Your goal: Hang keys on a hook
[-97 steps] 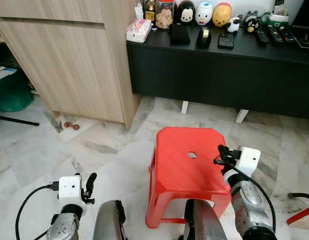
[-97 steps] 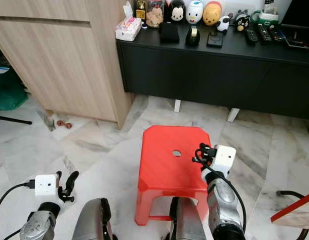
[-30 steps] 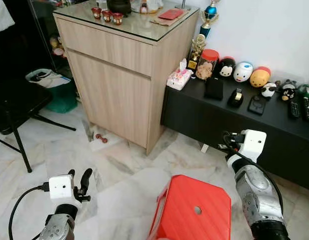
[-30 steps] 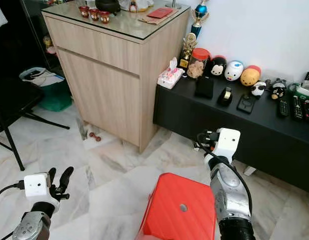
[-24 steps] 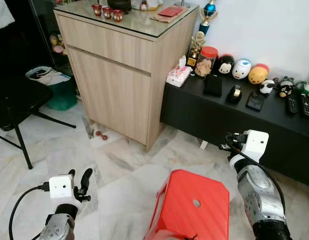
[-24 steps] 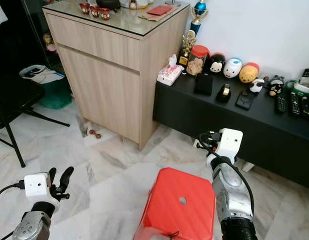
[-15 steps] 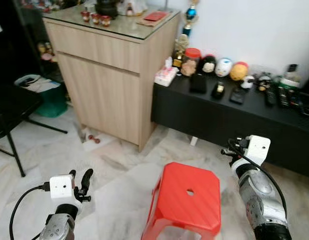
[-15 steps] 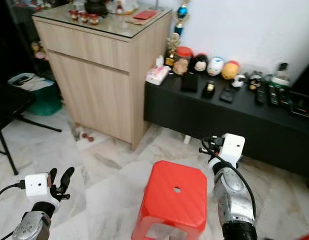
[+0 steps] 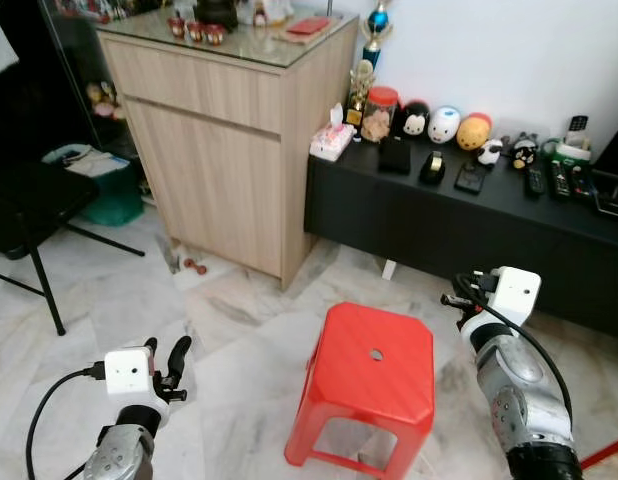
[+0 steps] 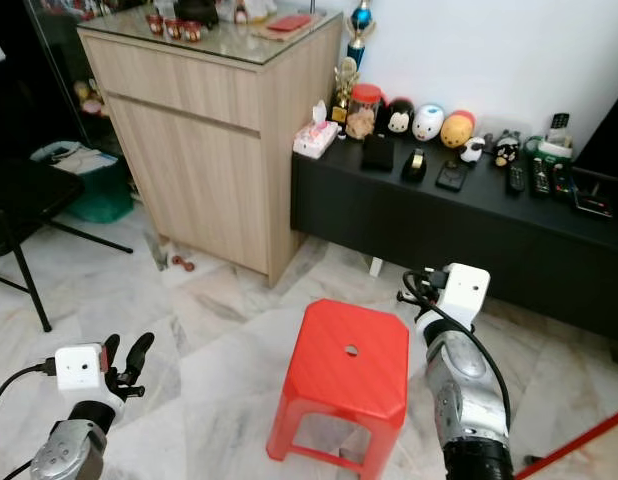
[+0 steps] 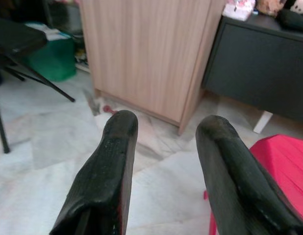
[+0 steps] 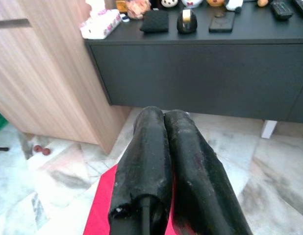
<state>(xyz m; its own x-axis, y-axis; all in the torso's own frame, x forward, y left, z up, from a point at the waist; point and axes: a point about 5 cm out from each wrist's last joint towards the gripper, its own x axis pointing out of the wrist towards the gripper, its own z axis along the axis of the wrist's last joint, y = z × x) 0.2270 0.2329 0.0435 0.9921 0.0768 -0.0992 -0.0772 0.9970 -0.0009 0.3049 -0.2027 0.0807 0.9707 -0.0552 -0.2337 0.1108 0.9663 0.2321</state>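
Note:
My left gripper [image 9: 175, 360] hangs low at the left over the marble floor, open, with a wide gap between its black fingers [image 11: 114, 147] and nothing in it. My right gripper [image 9: 455, 298] is raised at the right, just beyond the red stool [image 9: 374, 370], and points toward the black low console [image 9: 469, 225]. Its two fingers [image 12: 151, 132] are pressed together, shut, and nothing shows between them.
A tall wooden cabinet [image 9: 229, 130] stands at the back left with small items on its glass top. Toy figures, a jar, a tissue pack and remotes line the console top. A black folding chair [image 9: 29, 215] and a green bin [image 9: 104, 195] are at the far left.
The camera has swung and pulled back, so the stool now shows whole with its legs. Both grippers have risen but keep the same opening.

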